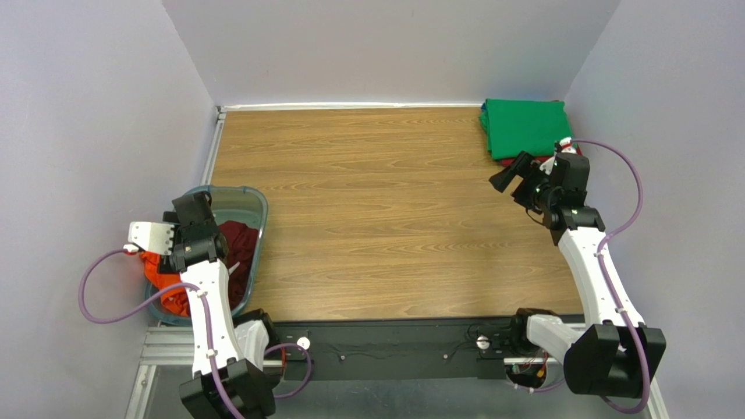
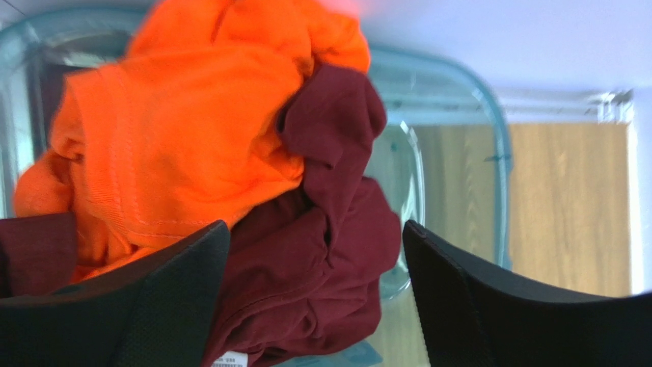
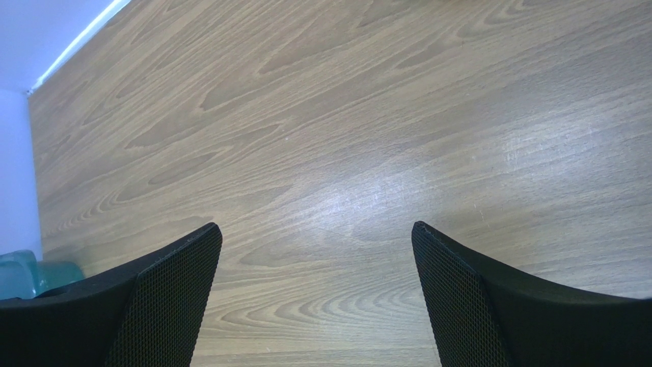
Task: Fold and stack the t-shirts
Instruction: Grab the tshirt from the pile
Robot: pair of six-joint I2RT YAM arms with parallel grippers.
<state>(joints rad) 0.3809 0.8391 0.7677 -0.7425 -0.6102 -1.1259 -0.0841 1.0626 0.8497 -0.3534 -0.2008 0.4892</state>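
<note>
L gripper (image 2: pixel 314 226): jaws apart, empty, over bin (image 2: pixel 501 153). In bin: maroon shirt (image 2: pixel 337 122) tangled w/ orange shirt (image 2: pixel 191 130). Risk: pinch lifts both. R gripper (image 3: pixel 315 226): apart, far from bin.

— What colour was the bin (image 1: pixel 243 205) at lower left?
— Clear teal, around a bright orange shirt (image 2: pixel 184 130) and a dark maroon shirt (image 2: pixel 321 252).
— And upper right?
— A green shirt (image 1: pixel 523 125); the table (image 1: pixel 376 209) was brown wood grain.
</note>
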